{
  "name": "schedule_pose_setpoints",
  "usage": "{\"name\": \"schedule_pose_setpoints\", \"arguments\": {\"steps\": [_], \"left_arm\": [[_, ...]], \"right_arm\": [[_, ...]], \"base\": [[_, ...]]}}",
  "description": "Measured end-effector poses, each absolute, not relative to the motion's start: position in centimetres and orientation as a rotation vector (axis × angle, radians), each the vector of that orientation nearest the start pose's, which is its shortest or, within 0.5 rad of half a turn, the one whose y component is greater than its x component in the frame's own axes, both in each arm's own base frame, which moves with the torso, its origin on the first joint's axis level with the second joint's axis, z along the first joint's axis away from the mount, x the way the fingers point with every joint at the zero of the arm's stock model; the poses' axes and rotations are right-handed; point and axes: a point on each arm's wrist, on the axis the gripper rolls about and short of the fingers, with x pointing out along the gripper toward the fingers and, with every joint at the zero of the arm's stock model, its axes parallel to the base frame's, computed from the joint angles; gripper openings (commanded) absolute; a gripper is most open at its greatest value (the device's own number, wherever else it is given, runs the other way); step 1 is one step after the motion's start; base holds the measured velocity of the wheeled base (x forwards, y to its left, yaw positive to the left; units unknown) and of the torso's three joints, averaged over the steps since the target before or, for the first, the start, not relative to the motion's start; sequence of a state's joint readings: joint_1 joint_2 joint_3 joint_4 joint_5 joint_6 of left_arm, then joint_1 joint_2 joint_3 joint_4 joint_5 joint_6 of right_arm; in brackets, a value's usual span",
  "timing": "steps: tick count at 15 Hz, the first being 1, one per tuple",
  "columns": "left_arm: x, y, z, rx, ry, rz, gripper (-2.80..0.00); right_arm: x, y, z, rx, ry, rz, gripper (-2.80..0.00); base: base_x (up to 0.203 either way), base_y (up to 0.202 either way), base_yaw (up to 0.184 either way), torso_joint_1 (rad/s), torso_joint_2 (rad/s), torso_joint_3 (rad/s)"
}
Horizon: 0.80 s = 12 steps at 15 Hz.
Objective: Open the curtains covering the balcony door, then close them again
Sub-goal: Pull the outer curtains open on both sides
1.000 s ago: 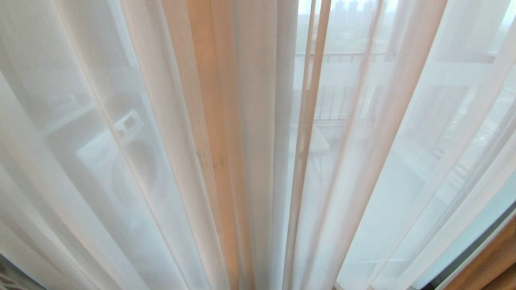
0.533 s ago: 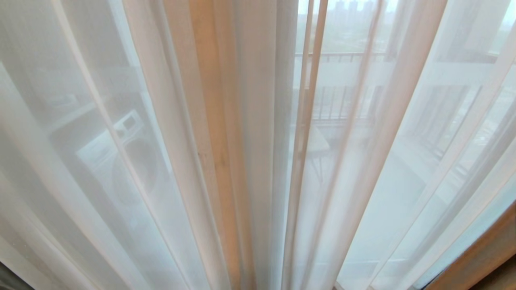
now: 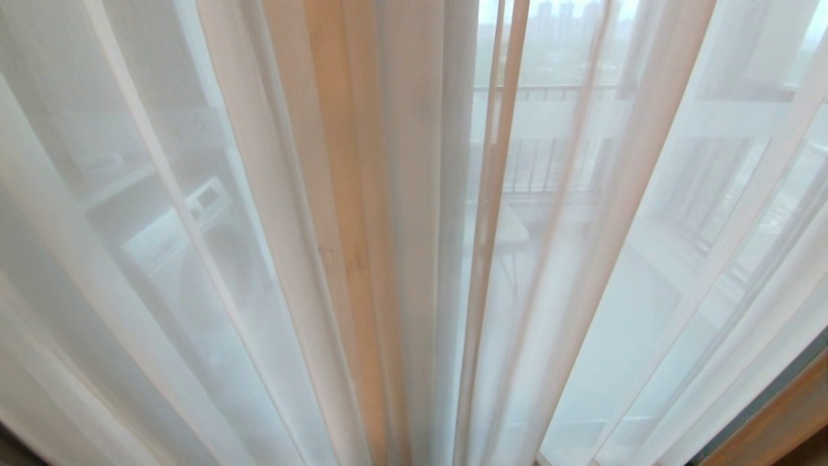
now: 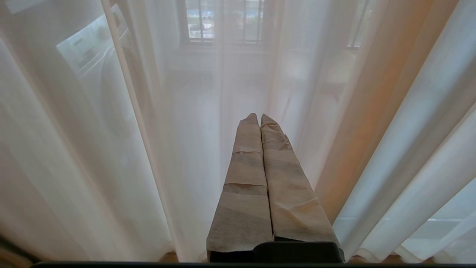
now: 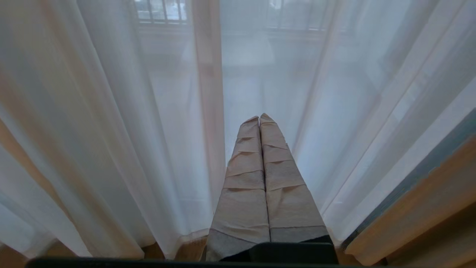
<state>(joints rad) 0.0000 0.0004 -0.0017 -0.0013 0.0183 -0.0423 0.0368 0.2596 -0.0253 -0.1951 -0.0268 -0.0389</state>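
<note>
The curtains' thin white sheers hang shut across the whole head view, with a denser bunch of folds in the middle. The balcony door shows only dimly through the cloth, apart from a dark frame strip low at the right. My left gripper is shut and empty, its tape-wrapped fingers pointing at the sheers a little short of them. My right gripper is also shut and empty, just before the sheers. Neither gripper shows in the head view. A thick brown-orange drape is in view at the lower right.
Behind the sheers a white washing machine stands on the left and a barred balcony railing runs across the back. A thick brown-orange drape hangs at the lower right beside the dark strip. The curtain hems reach the wooden floor.
The sheer folds at the left and lower right have swayed slightly, and the dark strip in the lower right corner shows a little differently. No arm enters the head view.
</note>
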Motion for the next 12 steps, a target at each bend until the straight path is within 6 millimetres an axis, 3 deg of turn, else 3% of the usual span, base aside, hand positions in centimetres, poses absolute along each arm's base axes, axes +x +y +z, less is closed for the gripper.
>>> {"name": "schedule_pose_setpoints", "arguments": {"steps": [7, 12], "left_arm": [[-2.3, 0.0, 7.6, -0.042, -0.003, 0.018, -2.80], [-2.3, 0.0, 7.6, -0.042, -0.003, 0.018, -2.80]], "right_arm": [[-1.1, 0.0, 8.4, -0.037, 0.087, -0.036, -2.80], [-2.1, 0.0, 7.6, -0.031, 0.016, -0.006, -2.80]], "base": [[0.000, 0.000, 0.000, 0.000, 0.00, 0.000], [0.000, 0.000, 0.000, 0.000, 0.00, 0.000]]}}
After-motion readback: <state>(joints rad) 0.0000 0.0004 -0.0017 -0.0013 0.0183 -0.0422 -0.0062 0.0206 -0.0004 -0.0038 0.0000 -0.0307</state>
